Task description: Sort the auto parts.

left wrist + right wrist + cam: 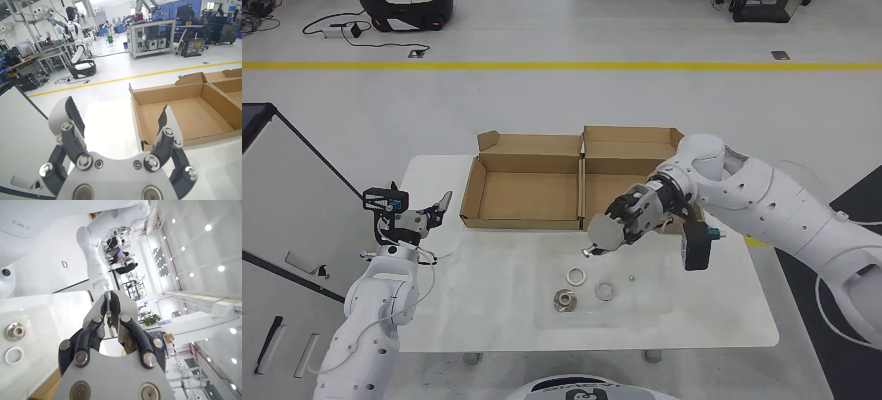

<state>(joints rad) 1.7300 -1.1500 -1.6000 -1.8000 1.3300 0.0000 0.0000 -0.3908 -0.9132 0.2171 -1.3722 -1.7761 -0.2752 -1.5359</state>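
Left hand: your left hand [432,211] [118,103] sits at the left of the top view, over the left edge of the table [712,300]. Its fingers are spread wide with nothing between them.
Left box: the open cardboard box [527,195] [189,115] lies above centre in the top view, just right of that hand. You see its bare floor.
Flanged part: a metal flanged piece [564,299] [15,331] rests on the table below centre, well apart from the boxes.
White ring: a white ring [574,275] [13,355] lies flat just above and right of the flanged piece, near it but not touching.
Right hand: your right hand [594,245] [110,293] hangs at the centre of the top view, just below the near walls where the two boxes meet and above the loose parts. Its fingers are clamped on a threaded bolt [107,303], which lies along them.
Second ring: a further ring [605,291] lies right of the flanged piece, below the right hand.
Small part: a tiny piece [630,277] lies right of that ring; you cannot tell what it is.
Right box: the second cardboard box [627,160] touches the first on its right, with the right arm crossing its near right corner.
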